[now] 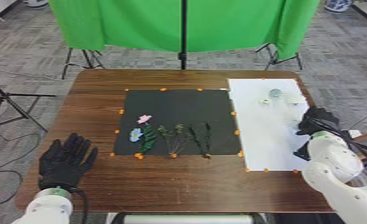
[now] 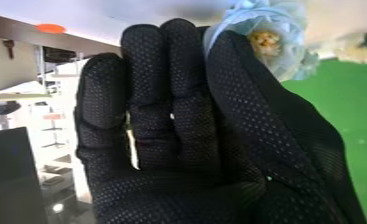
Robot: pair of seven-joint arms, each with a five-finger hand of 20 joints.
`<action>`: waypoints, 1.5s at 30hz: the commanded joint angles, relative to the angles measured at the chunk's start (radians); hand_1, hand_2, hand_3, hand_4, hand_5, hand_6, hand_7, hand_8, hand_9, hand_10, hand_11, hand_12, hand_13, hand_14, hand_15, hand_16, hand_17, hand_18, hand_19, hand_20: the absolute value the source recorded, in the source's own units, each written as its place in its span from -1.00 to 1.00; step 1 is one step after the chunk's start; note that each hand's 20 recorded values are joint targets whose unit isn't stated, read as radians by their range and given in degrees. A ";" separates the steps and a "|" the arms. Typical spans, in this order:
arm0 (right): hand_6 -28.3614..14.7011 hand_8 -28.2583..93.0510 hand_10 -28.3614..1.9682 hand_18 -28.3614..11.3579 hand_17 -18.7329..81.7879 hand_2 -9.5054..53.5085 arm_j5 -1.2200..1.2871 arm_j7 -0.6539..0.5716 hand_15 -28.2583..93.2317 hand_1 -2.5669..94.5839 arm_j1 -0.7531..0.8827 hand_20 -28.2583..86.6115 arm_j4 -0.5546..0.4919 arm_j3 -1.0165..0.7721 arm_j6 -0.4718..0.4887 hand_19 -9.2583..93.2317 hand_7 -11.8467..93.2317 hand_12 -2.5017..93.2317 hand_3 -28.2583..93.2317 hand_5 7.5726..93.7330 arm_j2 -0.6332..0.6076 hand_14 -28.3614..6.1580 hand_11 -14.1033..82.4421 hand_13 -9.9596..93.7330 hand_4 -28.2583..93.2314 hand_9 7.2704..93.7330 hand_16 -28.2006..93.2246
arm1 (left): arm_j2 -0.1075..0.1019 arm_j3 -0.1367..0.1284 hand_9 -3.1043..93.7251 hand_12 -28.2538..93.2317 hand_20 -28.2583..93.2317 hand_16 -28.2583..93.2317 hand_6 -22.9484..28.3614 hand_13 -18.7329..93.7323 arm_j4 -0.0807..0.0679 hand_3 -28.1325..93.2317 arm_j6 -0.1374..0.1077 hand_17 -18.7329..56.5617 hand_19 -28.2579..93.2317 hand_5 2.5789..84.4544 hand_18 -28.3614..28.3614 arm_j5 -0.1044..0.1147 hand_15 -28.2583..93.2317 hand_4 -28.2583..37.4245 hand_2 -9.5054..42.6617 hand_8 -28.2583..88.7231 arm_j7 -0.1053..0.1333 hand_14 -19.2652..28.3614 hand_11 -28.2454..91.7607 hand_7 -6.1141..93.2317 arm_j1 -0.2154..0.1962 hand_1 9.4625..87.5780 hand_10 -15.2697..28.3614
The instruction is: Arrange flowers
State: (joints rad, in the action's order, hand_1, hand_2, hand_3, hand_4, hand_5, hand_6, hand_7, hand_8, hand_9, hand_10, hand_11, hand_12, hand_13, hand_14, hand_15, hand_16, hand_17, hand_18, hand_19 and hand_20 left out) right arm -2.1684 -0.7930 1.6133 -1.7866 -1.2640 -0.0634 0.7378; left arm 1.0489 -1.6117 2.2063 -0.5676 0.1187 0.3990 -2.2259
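Palm down and fingers straight, my left hand (image 1: 66, 161) is at the table's left side in the head view. My right hand (image 1: 320, 119) is at the white sheet's right edge. In the right wrist view my right hand (image 2: 184, 120) has straight fingers, with a pale blue flower (image 2: 266, 37) partly hidden behind its thumb; contact cannot be told. On the white sheet (image 1: 266, 135) lie a bluish flower (image 1: 275, 93) and white flowers (image 1: 295, 100). The black mat (image 1: 175, 105) holds a pink flower (image 1: 144, 119), a blue flower (image 1: 136, 134), green leaves (image 1: 148, 140) and thin stems (image 1: 175, 140).
Orange markers (image 1: 237, 132) line the mat and sheet on the brown table (image 1: 188, 185). A green cloth (image 1: 135, 25) on stands hangs beyond the far edge. A black tripod (image 1: 6, 95) stands on the floor at the left.
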 commanded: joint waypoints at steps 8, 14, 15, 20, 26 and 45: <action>0.19 -0.36 0.09 -0.75 -0.03 -0.83 -0.049 0.225 0.15 0.33 -0.331 0.13 -0.174 0.283 0.115 0.68 -0.17 0.01 0.58 0.45 0.109 0.21 -0.44 0.45 -1.00 0.70 0.17 | -0.002 0.011 -0.03 -0.33 -0.22 -0.65 0.20 -0.02 -0.038 0.69 -0.011 -0.59 0.21 0.13 0.56 -0.009 0.40 -1.00 -0.08 -0.76 -0.033 0.46 0.09 -0.27 -0.055 -0.40 0.40; 0.18 -0.36 0.07 -0.74 -0.04 -0.84 -0.122 0.342 0.14 0.33 -0.508 0.13 -0.084 0.481 0.268 0.67 -0.18 0.01 0.59 0.45 0.265 0.18 -0.45 0.43 -1.00 0.69 0.17 | -0.005 0.022 -0.02 -0.33 -0.22 -0.65 0.20 -0.03 -0.039 0.69 -0.004 -0.59 0.21 0.13 0.56 -0.012 0.40 -1.00 -0.08 -0.75 -0.032 0.47 0.08 -0.28 -0.048 -0.40 0.41; 0.18 -0.36 0.07 -0.74 -0.04 -0.84 -0.120 0.309 0.14 0.32 -0.539 0.13 -0.047 0.519 0.271 0.67 -0.18 0.00 0.59 0.45 0.293 0.17 -0.45 0.43 -1.00 0.69 0.17 | -0.010 0.025 -0.02 -0.32 -0.22 -0.64 0.20 -0.03 -0.043 0.69 0.007 -0.59 0.21 0.14 0.56 -0.014 0.40 -1.00 -0.08 -0.75 -0.034 0.47 0.08 -0.28 -0.049 -0.40 0.41; 0.18 -0.37 0.04 -0.76 -0.04 -0.85 -0.064 0.232 0.14 0.33 -0.626 0.14 0.082 0.596 0.315 0.67 -0.20 -0.01 0.58 0.47 0.380 0.16 -0.47 0.43 -1.00 0.69 0.16 | -0.021 0.026 -0.01 -0.31 -0.22 -0.64 0.20 -0.02 -0.043 0.69 0.009 -0.59 0.21 0.14 0.56 -0.007 0.40 -1.00 -0.08 -0.75 -0.022 0.48 0.07 -0.28 -0.058 -0.40 0.42; 0.17 -0.37 0.03 -0.77 -0.04 -0.85 -0.104 0.249 0.14 0.34 -0.664 0.14 0.132 0.666 0.384 0.67 -0.22 -0.02 0.58 0.47 0.421 0.15 -0.48 0.42 -1.00 0.69 0.16 | -0.035 0.025 -0.01 -0.30 -0.22 -0.63 0.20 -0.02 -0.039 0.69 0.018 -0.59 0.22 0.14 0.57 0.002 0.39 -1.00 -0.07 -0.74 -0.006 0.50 0.05 -0.29 -0.062 -0.41 0.42; 0.16 -0.38 -0.04 -0.79 -0.05 -0.85 -0.141 0.265 0.13 0.33 -0.695 0.14 0.124 0.772 0.499 0.67 -0.28 -0.10 0.57 0.47 0.443 0.08 -0.54 0.39 -1.00 0.63 0.14 | -0.049 0.055 0.04 -0.27 -0.22 -0.60 0.18 0.02 -0.043 0.68 0.016 -0.59 0.22 0.16 0.58 0.006 0.38 -1.00 -0.06 -0.74 -0.012 0.52 0.02 -0.30 -0.039 -0.41 0.44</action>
State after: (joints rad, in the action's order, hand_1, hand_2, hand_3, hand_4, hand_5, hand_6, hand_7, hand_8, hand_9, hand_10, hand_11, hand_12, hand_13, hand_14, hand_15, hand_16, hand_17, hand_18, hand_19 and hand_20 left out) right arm -2.2733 -0.5433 0.9256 -1.6568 -0.4836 0.4020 1.1777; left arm 0.9976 -1.5872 2.2044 -0.5381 0.1056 0.4134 -2.2376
